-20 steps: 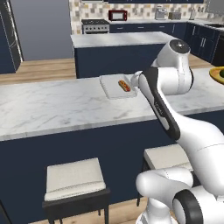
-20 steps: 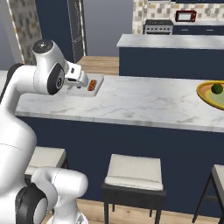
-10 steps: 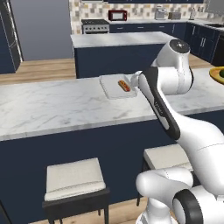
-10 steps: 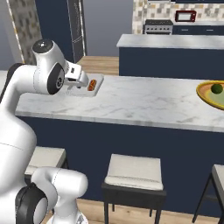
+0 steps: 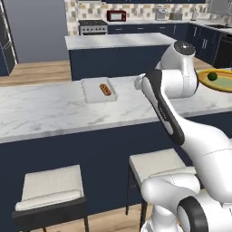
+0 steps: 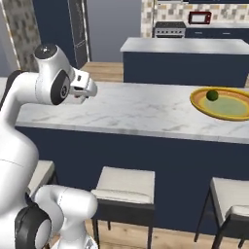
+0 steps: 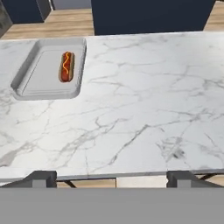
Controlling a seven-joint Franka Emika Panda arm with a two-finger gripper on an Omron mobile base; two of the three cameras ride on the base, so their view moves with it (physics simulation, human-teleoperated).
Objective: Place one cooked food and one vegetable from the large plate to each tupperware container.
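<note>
Fingers (image 7: 44, 176) spread and empty over the counter (image 7: 144, 100); hot dog (image 7: 66, 66) already sits in the tupperware container (image 7: 30, 81), the large plate (image 6: 202, 105) holding a green vegetable (image 6: 211, 95)

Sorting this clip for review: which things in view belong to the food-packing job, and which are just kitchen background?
Job:
- white tray on the marble counter
- hot dog lying in that tray
- yellow-rimmed plate
- round green vegetable on the plate
- open, empty gripper

Background:
- stools
- stove
- red microwave

hot dog (image 7: 66, 67) lies in white tupperware container (image 7: 33, 85), upper left on marble counter (image 7: 144, 100); finger tips (image 7: 40, 177) spread wide, empty.
</note>
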